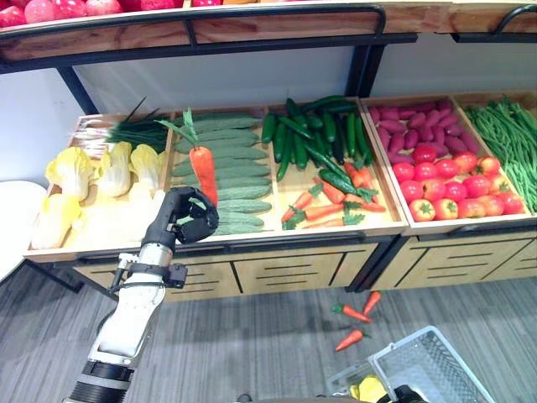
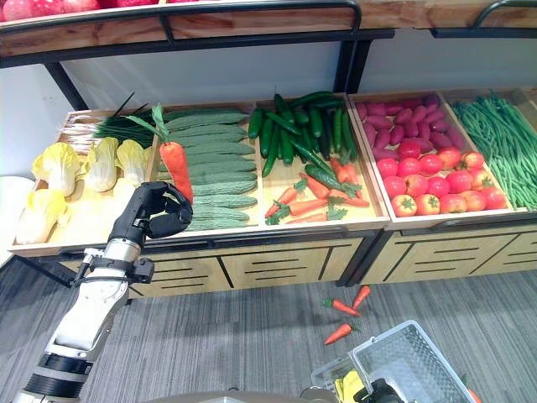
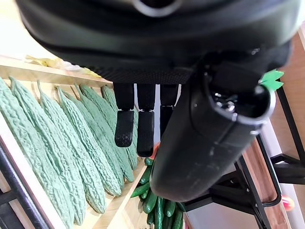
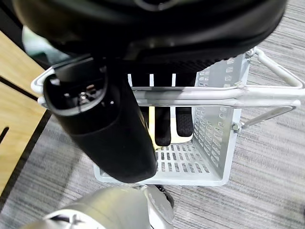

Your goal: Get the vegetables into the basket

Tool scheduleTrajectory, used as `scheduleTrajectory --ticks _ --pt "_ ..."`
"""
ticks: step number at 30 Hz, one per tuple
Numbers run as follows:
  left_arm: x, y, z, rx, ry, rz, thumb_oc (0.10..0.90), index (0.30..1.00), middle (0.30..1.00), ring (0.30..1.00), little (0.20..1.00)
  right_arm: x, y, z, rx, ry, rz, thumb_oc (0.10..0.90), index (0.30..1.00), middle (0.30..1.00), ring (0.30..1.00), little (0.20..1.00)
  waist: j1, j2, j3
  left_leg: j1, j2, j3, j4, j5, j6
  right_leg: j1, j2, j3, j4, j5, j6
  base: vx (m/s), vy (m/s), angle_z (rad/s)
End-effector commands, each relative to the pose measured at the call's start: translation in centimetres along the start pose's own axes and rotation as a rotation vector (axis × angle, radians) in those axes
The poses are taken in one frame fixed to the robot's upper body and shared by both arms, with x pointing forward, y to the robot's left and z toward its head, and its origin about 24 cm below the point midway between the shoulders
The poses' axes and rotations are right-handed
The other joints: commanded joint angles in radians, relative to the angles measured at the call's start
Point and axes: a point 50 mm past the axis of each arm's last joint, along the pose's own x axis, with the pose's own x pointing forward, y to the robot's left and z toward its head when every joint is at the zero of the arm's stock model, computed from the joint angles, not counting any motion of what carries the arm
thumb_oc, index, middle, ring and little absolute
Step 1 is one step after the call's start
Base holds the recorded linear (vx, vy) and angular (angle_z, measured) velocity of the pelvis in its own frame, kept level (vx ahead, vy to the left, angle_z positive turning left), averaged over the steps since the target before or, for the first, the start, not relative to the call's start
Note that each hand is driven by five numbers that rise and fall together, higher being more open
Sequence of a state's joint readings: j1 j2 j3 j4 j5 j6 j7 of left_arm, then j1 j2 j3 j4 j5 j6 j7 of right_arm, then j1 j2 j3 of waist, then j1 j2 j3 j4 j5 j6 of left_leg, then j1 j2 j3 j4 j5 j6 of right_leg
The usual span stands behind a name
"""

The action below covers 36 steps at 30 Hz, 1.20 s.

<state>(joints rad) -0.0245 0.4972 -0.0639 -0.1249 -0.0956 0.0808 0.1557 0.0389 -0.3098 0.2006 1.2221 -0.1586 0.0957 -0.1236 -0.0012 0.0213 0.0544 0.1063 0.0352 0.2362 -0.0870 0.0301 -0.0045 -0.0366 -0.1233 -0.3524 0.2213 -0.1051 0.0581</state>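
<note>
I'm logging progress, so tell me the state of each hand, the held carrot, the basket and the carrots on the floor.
Left hand, shut round a carrot.
That carrot, held upright, leaves up.
Right hand, shut on the handle.
Basket, held, something yellow inside.
Other carrots, lying on the floor.

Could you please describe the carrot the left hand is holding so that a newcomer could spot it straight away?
Start at the wooden display stand and find its compartment of pale green bitter gourds. Above the left hand, at that compartment's left edge, the carrot stands upright, green leaves uppermost. It is about as large as the carrots one compartment to the right, which all lie flat.
</note>
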Motion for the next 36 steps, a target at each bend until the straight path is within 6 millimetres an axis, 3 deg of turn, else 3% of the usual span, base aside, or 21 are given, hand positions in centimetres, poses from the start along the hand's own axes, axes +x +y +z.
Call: scheduleTrajectory --ticks 1,6,9,11,12,14,15,17,20,22,23,26,30,32,36 --pt "1.5 1.9 8.9 0.041 -0.439 0.083 0.400 0.300 0.300 0.300 0.300 0.1 -0.2 1.3 0.029 -0.036 -0.027 0.400 0.300 0.300 0.300 0.300 -0.014 -0.050 0.000 0.024 -0.072 0.030 0.060 -0.184 0.086 0.134 -0.039 0.080 -0.162 0.138 0.117 -0.03 0.191 -0.17" --pt "2.3 1.0 10.0 0.014 -0.484 0.061 0.400 0.300 0.300 0.300 0.300 0.1 -0.9 3.0 0.055 -0.091 -0.061 0.400 0.300 0.300 0.300 0.300 -0.033 -0.030 0.038 -0.031 -0.080 0.105 0.088 -0.199 0.106 0.048 -0.061 0.122 -0.175 0.317 0.161 -0.09 0.212 -0.25" --pt "2.4 1.3 10.2 0.024 -0.497 0.085 0.400 0.300 0.300 0.300 0.300 0.0 -1.0 4.3 0.054 -0.130 -0.064 0.400 0.300 0.300 0.300 0.300 -0.027 -0.013 0.048 -0.037 -0.069 0.150 0.067 -0.191 0.109 0.006 -0.075 0.105 -0.178 0.367 0.180 -0.07 0.123 -0.86" --pt "2.4 1.5 10.2 0.016 -0.495 0.106 0.400 0.300 0.300 0.300 0.300 0.0 -1.0 5.2 0.032 -0.161 -0.068 0.400 0.300 0.300 0.300 0.300 -0.008 0.003 0.053 -0.025 -0.057 0.174 0.073 -0.200 0.099 0.033 -0.117 -0.028 -0.131 0.293 0.183 0.02 0.066 -0.79" --pt "2.4 1.5 10.2 0.016 -0.495 0.106 0.400 0.300 0.300 0.300 0.300 0.0 -1.0 5.2 0.032 -0.161 -0.068 0.400 0.300 0.300 0.300 0.300 -0.010 0.003 0.054 -0.023 -0.057 0.172 0.072 -0.199 0.098 0.034 -0.118 -0.030 -0.128 0.290 0.182 0.00 0.017 -0.66" --pt "2.2 1.9 10.1 0.019 -0.490 0.119 0.400 0.300 0.300 0.300 0.300 -0.1 -0.9 5.7 0.020 -0.179 -0.067 0.400 0.300 0.300 0.300 0.300 -0.002 0.005 0.051 -0.018 -0.045 0.213 0.071 -0.201 0.091 0.068 -0.159 -0.120 -0.042 0.233 0.165 0.00 -0.070 -0.66" --pt "2.2 1.9 10.1 0.019 -0.489 0.119 0.400 0.300 0.300 0.300 0.300 -0.1 -0.8 5.7 0.020 -0.179 -0.066 0.400 0.300 0.300 0.300 0.300 -0.002 0.004 0.052 -0.016 -0.045 0.213 0.072 -0.201 0.090 0.069 -0.160 -0.120 -0.040 0.230 0.164 0.00 -0.101 -0.53" --pt "2.0 2.6 10.0 0.031 -0.487 0.152 0.400 0.300 0.300 0.300 0.300 -0.2 -0.5 6.3 -0.001 -0.201 -0.058 0.400 0.300 0.300 0.300 0.300 0.017 0.002 0.044 -0.019 -0.033 0.263 0.079 -0.207 0.086 0.109 -0.198 -0.213 -0.003 0.220 0.161 0.00 -0.127 -0.52" --pt "1.3 3.8 9.4 0.061 -0.465 0.204 0.400 0.300 0.300 0.300 0.300 -0.3 -0.2 7.3 -0.048 -0.237 -0.052 0.400 0.300 0.300 0.300 0.300 0.054 -0.022 0.029 -0.030 -0.016 0.339 0.108 -0.214 0.069 0.167 -0.215 -0.303 -0.022 0.244 0.171 0.00 -0.252 -0.86" --pt "1.1 4.2 9.2 0.076 -0.454 0.215 0.400 0.300 0.300 0.300 0.300 -0.4 -0.1 7.6 -0.064 -0.244 -0.052 0.400 0.300 0.300 0.300 0.300 0.069 -0.032 0.025 -0.039 -0.007 0.359 0.131 -0.220 0.062 0.186 -0.207 -0.316 -0.056 0.248 0.169 -0.03 -0.312 -1.13" --pt "0.5 5.1 8.5 0.109 -0.429 0.257 0.400 0.300 0.300 0.300 0.300 -0.5 -0.2 8.4 -0.109 -0.270 -0.058 0.400 0.300 0.300 0.300 0.300 0.106 -0.049 0.023 -0.061 0.025 0.423 0.184 -0.218 0.044 0.212 -0.198 -0.371 -0.155 0.251 0.173 -0.05 -0.450 -0.99" --pt "0.0 5.2 7.9 0.114 -0.405 0.253 0.400 0.300 0.300 0.300 0.300 -0.4 0.0 8.0 -0.130 -0.265 -0.052 0.400 0.300 0.300 0.300 0.300 0.105 -0.062 0.029 -0.075 0.059 0.443 0.228 -0.204 0.019 0.197 -0.179 -0.336 -0.175 0.220 0.151 -0.03 -0.371 -0.82" --pt "0.2 4.4 7.1 0.101 -0.369 0.213 0.400 0.300 0.300 0.300 0.300 -0.3 0.2 5.9 -0.116 -0.219 -0.042 0.400 0.300 0.300 0.300 0.300 0.038 -0.042 0.036 -0.060 0.098 0.450 0.149 -0.100 -0.042 0.192 -0.110 -0.309 -0.217 0.132 0.096 -0.02 -0.432 -0.29" --pt "0.2 4.3 7.1 0.100 -0.369 0.212 0.400 0.300 0.300 0.300 0.300 -0.3 0.2 5.9 -0.116 -0.218 -0.042 0.400 0.300 0.300 0.300 0.300 0.038 -0.042 0.036 -0.057 0.097 0.450 0.142 -0.092 -0.045 0.192 -0.109 -0.309 -0.216 0.129 0.094 0.00 -0.162 -0.11" --pt "0.5 3.9 6.6 0.064 -0.346 0.197 0.400 0.300 0.300 0.300 0.300 -0.2 -0.2 4.3 -0.079 -0.170 -0.055 0.400 0.300 0.300 0.300 0.300 -0.013 -0.012 0.054 -0.031 0.111 0.459 0.048 -0.014 -0.078 0.155 -0.072 -0.273 -0.200 0.045 0.059 -0.01 -0.344 -0.05"
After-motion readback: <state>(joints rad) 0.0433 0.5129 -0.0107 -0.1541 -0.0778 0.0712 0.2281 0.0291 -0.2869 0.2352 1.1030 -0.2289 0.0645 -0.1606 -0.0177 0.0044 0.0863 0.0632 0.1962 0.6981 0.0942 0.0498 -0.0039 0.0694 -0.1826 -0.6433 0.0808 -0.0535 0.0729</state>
